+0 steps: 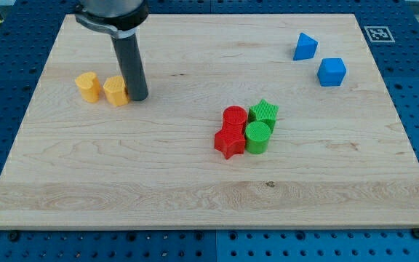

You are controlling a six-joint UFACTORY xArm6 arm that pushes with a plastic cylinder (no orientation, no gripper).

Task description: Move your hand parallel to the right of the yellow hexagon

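Two yellow blocks sit at the view's left on the wooden board (158,182). The right one, the yellow hexagon (115,91), touches my dark rod. The other yellow block (88,86), of unclear shape, lies just to its left. My tip (138,97) rests on the board directly against the hexagon's right side, level with it.
A red cylinder (234,117), a red star (229,141), a green star (265,112) and a green cylinder (257,136) cluster right of centre. A blue triangular block (305,46) and a blue cube (332,71) lie at the top right. A fiducial tag (377,33) marks the top right corner.
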